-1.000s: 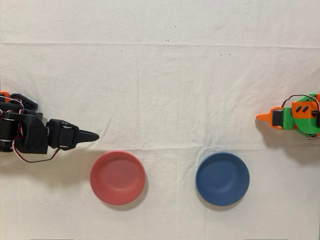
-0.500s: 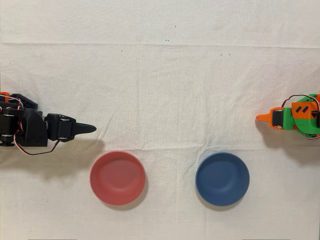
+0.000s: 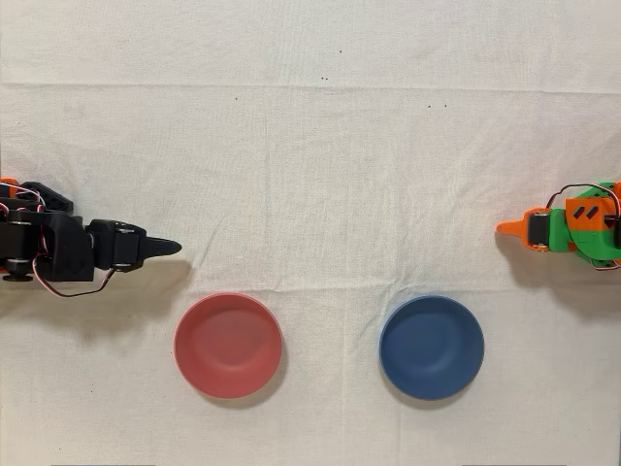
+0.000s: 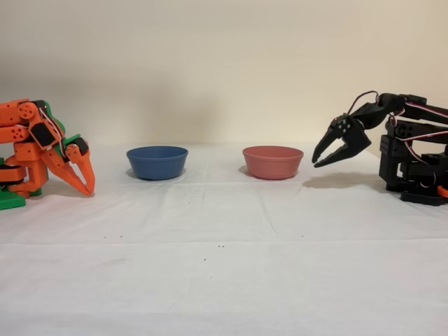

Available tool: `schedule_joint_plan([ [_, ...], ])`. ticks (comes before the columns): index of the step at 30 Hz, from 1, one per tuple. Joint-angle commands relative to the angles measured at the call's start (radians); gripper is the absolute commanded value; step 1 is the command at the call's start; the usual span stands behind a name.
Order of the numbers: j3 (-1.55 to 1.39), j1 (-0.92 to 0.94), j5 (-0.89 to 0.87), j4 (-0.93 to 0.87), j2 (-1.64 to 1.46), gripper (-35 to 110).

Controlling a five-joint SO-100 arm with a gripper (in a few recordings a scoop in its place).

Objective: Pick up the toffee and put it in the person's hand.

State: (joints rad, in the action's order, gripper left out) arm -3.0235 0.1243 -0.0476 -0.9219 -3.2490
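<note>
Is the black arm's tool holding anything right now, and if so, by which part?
Nothing is held. The black arm's two-finger tool hangs open and empty above the white cloth, beside the round pink bowl. No toffee or person's hand is in view.

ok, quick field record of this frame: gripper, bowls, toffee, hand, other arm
gripper: black gripper open, empty, raised above the cloth, apart from the red bowl
red bowl: empty in overhead view, nearest the black arm
blue bowl: empty in overhead view, beside the red bowl, apart from it
toffee: not seen in either view
person's hand: not in view
orange arm: idle, tips down near the cloth
surface: white cloth, creased
</note>
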Motion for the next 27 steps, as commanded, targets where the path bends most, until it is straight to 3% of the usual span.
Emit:
schedule_joint_plan([
  [1, -0.011, -0.003, -0.011, -0.017, -0.031, 0],
  [27, -0.135, -0.04, -0.012, -0.058, -0.12, 0],
])
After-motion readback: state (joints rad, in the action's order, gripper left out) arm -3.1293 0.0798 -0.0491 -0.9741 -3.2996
